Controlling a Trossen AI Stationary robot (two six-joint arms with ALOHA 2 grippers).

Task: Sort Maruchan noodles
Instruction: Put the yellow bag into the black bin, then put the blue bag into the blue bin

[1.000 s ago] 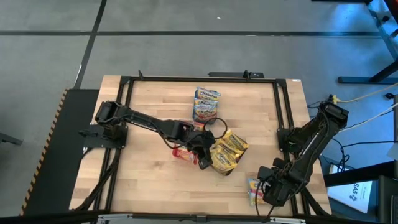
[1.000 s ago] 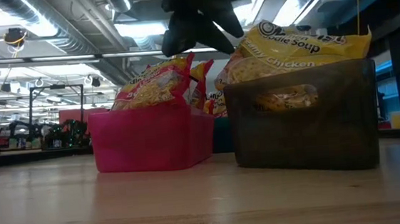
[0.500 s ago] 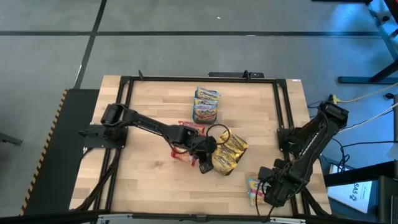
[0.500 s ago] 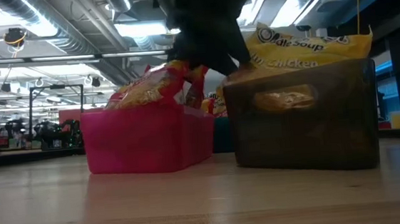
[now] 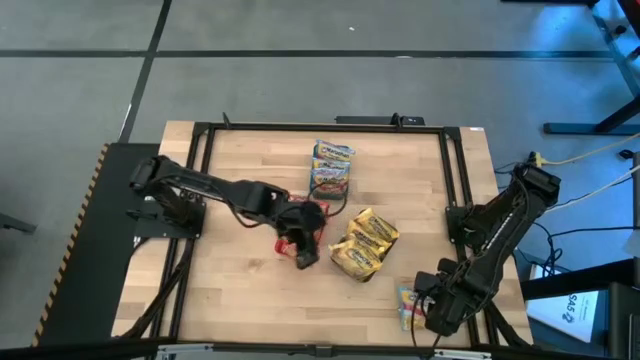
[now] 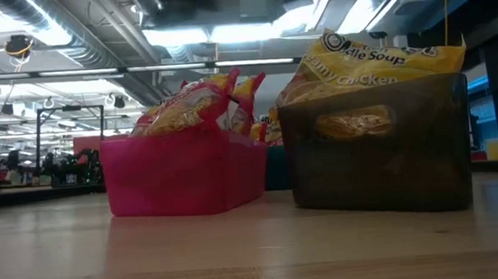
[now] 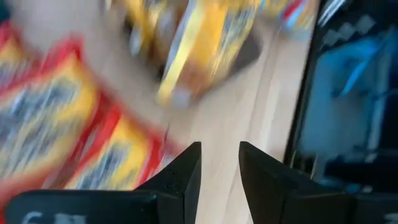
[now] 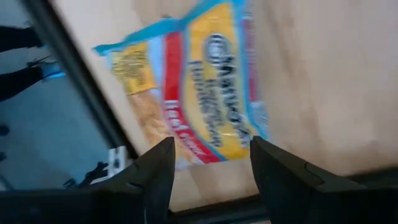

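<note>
Red Maruchan packets [image 5: 287, 243] stand in a pink tray [image 6: 185, 176]. Yellow-orange packets [image 5: 364, 244] fill a dark grey tray [image 6: 375, 152] beside it, and blue-and-pink packets [image 5: 332, 165] lie farther back. My left gripper [image 5: 304, 254] hovers open over the red packets [image 7: 56, 130], nothing between its fingers [image 7: 186, 171]. My right gripper [image 5: 432, 312] is open near the table's near right corner, above a single blue-and-pink packet [image 8: 208, 102] that lies flat on the wood; its fingers hang well clear of the packet.
A black frame [image 5: 455, 170] runs around the wooden table top [image 5: 240, 290]. Bare wood lies at the near left and far left. The two trays stand close together in the middle, and the single packet [image 5: 408, 304] lies close to the frame's near right corner.
My left gripper was above the pink and grey trays, by the yellow packets, then rose and drew back toward the table's left, leaving the low view. The yellow packets stayed about as high as before, and the pink tray slid a little to the left in the low view.
</note>
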